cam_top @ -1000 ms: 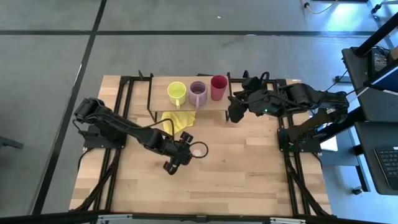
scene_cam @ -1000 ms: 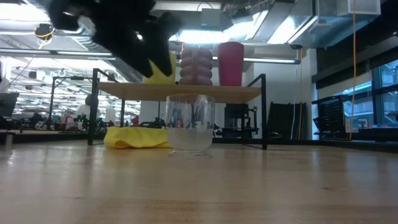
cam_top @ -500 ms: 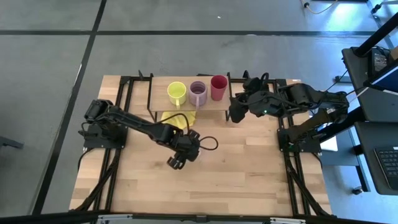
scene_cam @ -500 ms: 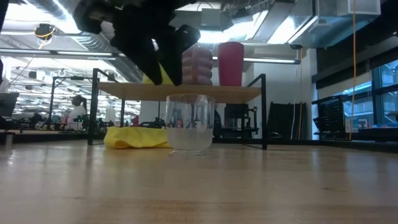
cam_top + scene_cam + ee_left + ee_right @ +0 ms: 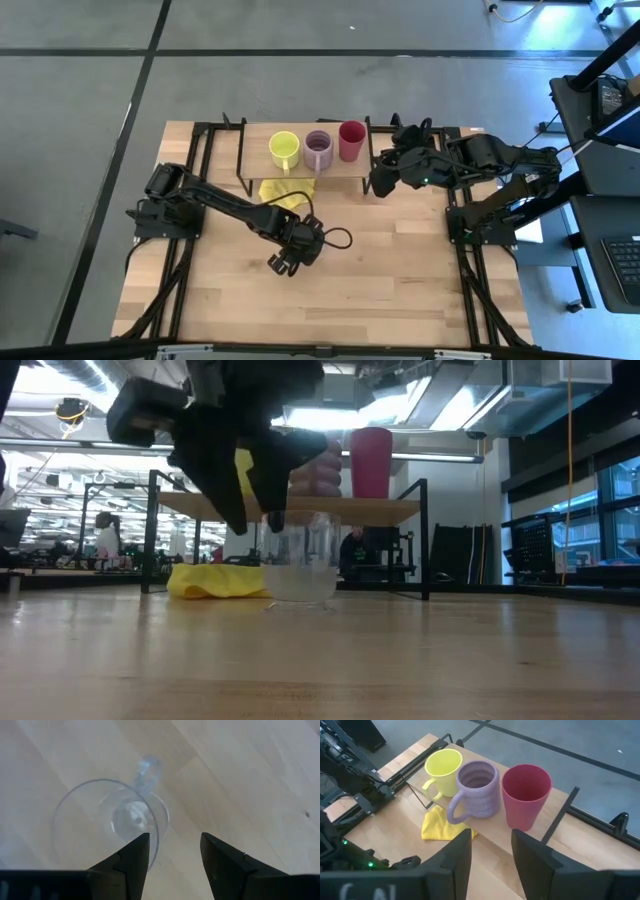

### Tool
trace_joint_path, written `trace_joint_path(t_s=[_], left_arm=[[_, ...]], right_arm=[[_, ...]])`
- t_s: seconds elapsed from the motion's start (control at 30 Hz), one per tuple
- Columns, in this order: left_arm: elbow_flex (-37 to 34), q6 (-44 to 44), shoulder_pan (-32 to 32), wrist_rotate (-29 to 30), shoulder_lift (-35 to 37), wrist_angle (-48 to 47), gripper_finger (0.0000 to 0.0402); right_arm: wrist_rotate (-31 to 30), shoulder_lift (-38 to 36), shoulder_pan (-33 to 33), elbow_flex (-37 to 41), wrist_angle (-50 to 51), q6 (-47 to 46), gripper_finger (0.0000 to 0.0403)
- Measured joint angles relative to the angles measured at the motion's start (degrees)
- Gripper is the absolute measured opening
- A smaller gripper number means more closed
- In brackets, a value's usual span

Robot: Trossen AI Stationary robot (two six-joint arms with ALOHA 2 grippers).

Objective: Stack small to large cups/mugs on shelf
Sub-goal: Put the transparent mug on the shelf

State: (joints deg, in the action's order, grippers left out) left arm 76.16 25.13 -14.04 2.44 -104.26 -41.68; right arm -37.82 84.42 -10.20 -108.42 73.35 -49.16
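I have the left gripper (image 5: 318,240) low over the middle of the desk (image 5: 400,290), its fingers (image 5: 131,857) parted, one of them over the rim of the small clear glass (image 5: 112,817). The glass stands upright on the desk, out in front of the shelf (image 5: 345,166) and well apart from it. In the low view the gripper (image 5: 255,520) hangs just in front of the glass (image 5: 305,560) and covers part of it.

On the shelf I see three cups in a row: the yellow mug (image 5: 284,150), the lilac mug (image 5: 318,150) just beside it, and the red cup (image 5: 352,139) at the far end. A crumpled yellow cloth (image 5: 285,191) lies on the desk under the shelf's front edge, between the shelf legs and near my left arm.

My right gripper (image 5: 381,180) waits by the shelf's right end, fingers (image 5: 455,857) apart and holding nothing, pointed toward the red cup (image 5: 526,795) and the lilac mug (image 5: 477,790).
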Motion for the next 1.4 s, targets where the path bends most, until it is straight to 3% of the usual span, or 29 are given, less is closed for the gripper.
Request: trace_joint_path(t_s=[0.2,0.67,0.87,1.1,1.23,1.4], left_arm=[[-0.02,0.75,0.04,3.19,-0.58,-0.70,0.0148],[-0.02,3.78,-0.37,7.72,-0.58,-0.54,0.0006],[-0.02,2.17,-0.39,9.07,-0.03,-3.40,0.0003],[-0.02,-7.31,-0.92,9.02,9.47,-13.62,0.0002],[0.09,-8.52,-1.91,4.26,14.45,-12.35,0.0001],[-1.99,-9.03,-1.92,2.09,12.67,-12.32,0.0001]], right_arm=[[-0.05,0.00,0.00,0.00,2.57,-1.40,0.0141],[-0.22,0.00,0.16,0.00,5.96,-3.76,0.0141],[-0.99,0.00,0.26,0.00,8.40,-4.88,0.0141],[-1.15,0.00,0.25,0.02,7.37,-2.66,0.0141],[-0.19,0.00,0.24,0.02,6.05,-1.53,0.0133],[1.74,0.00,0.24,0.02,3.38,-1.28,0.0123]])
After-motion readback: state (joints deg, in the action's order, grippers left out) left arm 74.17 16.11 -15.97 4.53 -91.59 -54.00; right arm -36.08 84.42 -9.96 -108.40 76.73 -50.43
